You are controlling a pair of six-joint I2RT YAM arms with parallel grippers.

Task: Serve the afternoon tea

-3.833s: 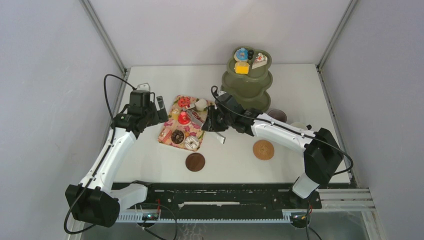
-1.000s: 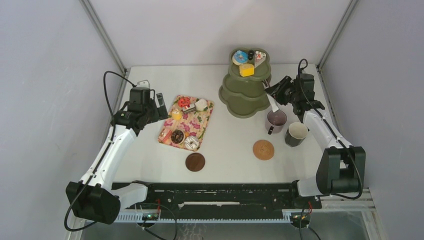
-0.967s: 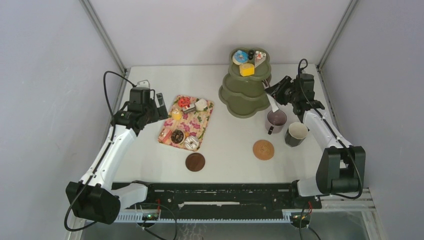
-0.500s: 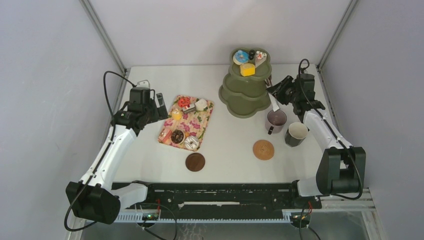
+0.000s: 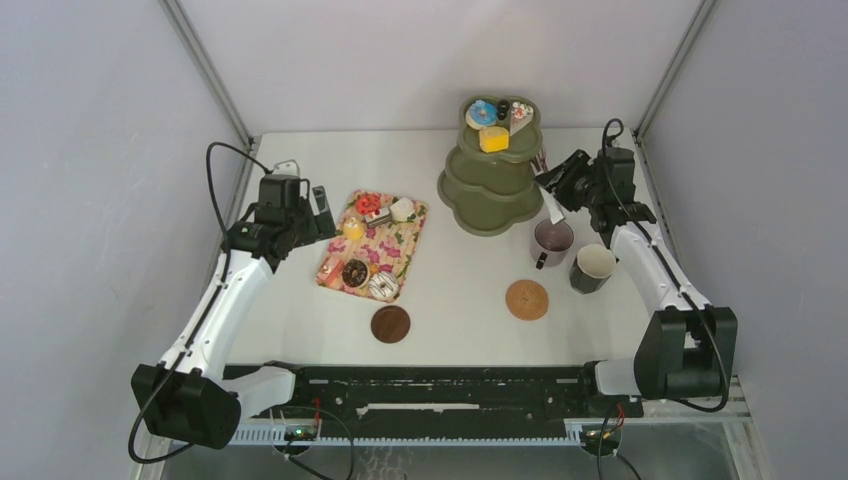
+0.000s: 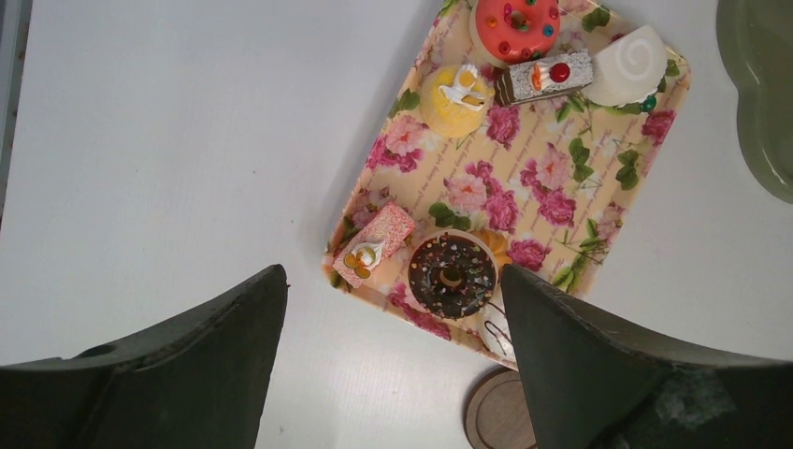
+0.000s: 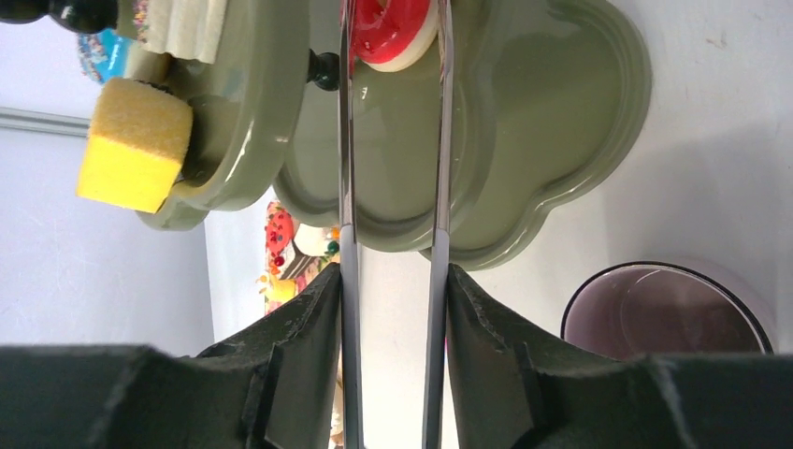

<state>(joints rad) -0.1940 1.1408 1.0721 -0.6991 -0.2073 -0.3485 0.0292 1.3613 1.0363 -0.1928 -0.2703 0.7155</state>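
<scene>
Desk (image 5: 450, 300), upper right: my right gripper (image 7: 393, 318), clasping the tongs (image 7: 441, 140), just slackened, so the red donut (image 7: 391, 28) looks delivered onto the stand (image 7: 524, 122).

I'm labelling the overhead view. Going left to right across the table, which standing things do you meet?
floral tray → green tiered stand → mauve mug → dark green mug

Tongs (image 7: 345, 187) reach over green stand (image 7: 524, 112); floral tray (image 5: 378, 250) apart.
</scene>
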